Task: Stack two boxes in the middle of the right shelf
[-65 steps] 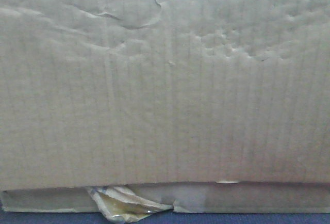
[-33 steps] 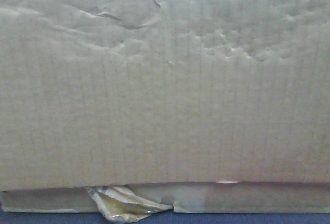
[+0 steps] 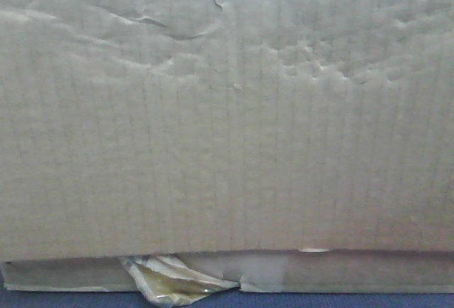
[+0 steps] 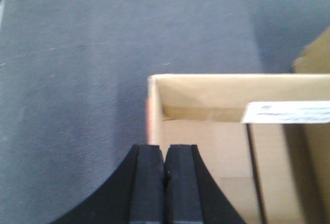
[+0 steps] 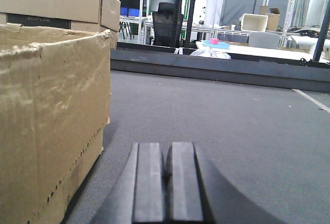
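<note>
Against front camera, taller box (image 3: pixel 227 123) blocks view, atop flat box (image 3: pixel 355 271); torn tape (image 3: pixel 174 281) at 6 o'clock. Left gripper (image 4: pixel 164 154) pinched empty at open carton (image 4: pixel 206 97) corner; right gripper (image 5: pixel 168 154) likewise, brown carton (image 5: pixel 51 121) at 9 o'clock.

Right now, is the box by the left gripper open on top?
Open: the left wrist view looks straight into the box, showing its inner walls and floor.

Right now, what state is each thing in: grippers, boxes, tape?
Left gripper: shut, empty, at the open box's corner.
Right gripper: shut, empty, low over the carpet.
Tall box: creased and dented, apparently sitting on the flat box.
Flat box: lying under the tall box.
Tape: torn, curled loose.
Open box: top open, on the carpet.
</note>
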Action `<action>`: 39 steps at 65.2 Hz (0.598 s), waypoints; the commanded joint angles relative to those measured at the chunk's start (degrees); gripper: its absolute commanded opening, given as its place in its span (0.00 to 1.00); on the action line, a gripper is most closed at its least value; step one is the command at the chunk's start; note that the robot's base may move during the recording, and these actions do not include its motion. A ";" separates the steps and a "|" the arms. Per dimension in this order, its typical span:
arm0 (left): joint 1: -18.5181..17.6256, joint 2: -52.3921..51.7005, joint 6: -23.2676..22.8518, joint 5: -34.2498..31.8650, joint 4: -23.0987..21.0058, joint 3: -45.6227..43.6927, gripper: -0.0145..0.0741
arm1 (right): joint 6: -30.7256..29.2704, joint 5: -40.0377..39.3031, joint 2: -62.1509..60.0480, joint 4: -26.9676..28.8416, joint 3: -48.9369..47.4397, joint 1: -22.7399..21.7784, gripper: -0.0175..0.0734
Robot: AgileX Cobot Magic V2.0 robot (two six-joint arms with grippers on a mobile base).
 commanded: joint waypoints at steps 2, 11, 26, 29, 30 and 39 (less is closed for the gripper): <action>0.07 1.55 1.68 0.17 -1.80 -0.53 0.23 | 0.04 -1.26 -0.23 0.26 0.00 -0.23 0.01; 0.07 4.11 1.68 -0.24 -1.44 -0.53 0.51 | 0.04 -1.26 -0.23 0.26 0.00 -0.23 0.01; 0.07 10.49 1.68 -0.47 -1.21 -0.53 0.60 | 0.04 -1.26 -0.23 0.26 0.00 -0.23 0.01; 0.07 11.63 1.68 -0.47 -1.12 -0.53 0.59 | 0.04 -1.26 -0.23 0.26 0.00 -0.23 0.01; 0.07 12.20 1.68 -0.47 -0.97 -0.53 0.58 | 0.04 -1.26 -0.23 0.26 0.00 -0.23 0.01; 0.07 14.81 1.68 0.79 0.93 -0.53 0.57 | 0.04 -1.26 -0.23 0.26 0.00 -0.23 0.01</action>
